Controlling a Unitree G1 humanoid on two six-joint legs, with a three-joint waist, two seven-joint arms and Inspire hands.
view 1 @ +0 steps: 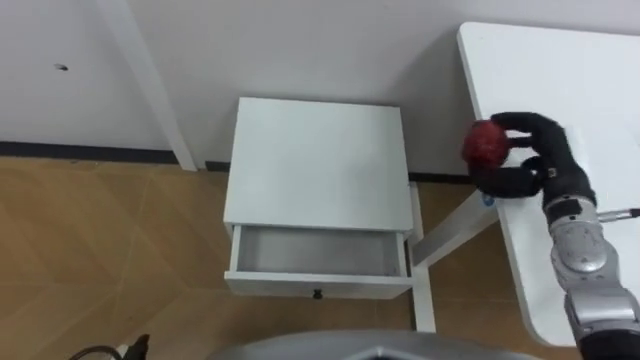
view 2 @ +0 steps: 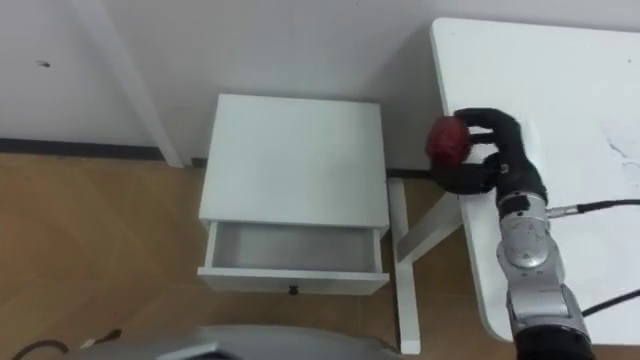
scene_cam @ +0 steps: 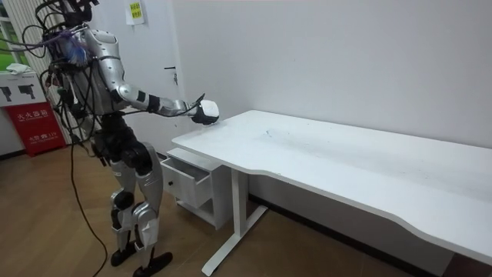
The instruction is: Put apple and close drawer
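Note:
A red apple [view 1: 485, 144] is held in my right hand [view 1: 530, 160], whose dark fingers curl round it above the left edge of the white table [view 1: 590, 80]. The same apple [view 2: 447, 139] and right hand [view 2: 495, 152] show in the right eye view. In the room view the right hand [scene_cam: 204, 112] reaches out over the table corner. A white nightstand [view 1: 315, 160] stands below and to the left, with its drawer [view 1: 318, 252] pulled open and nothing inside it.
The table's slanted white leg [view 1: 455, 232] runs between the nightstand and the tabletop. A white wall [view 1: 300, 50] with a dark skirting lies behind. Wooden floor [view 1: 100, 250] spreads to the left. A red cabinet [scene_cam: 31, 119] stands behind me.

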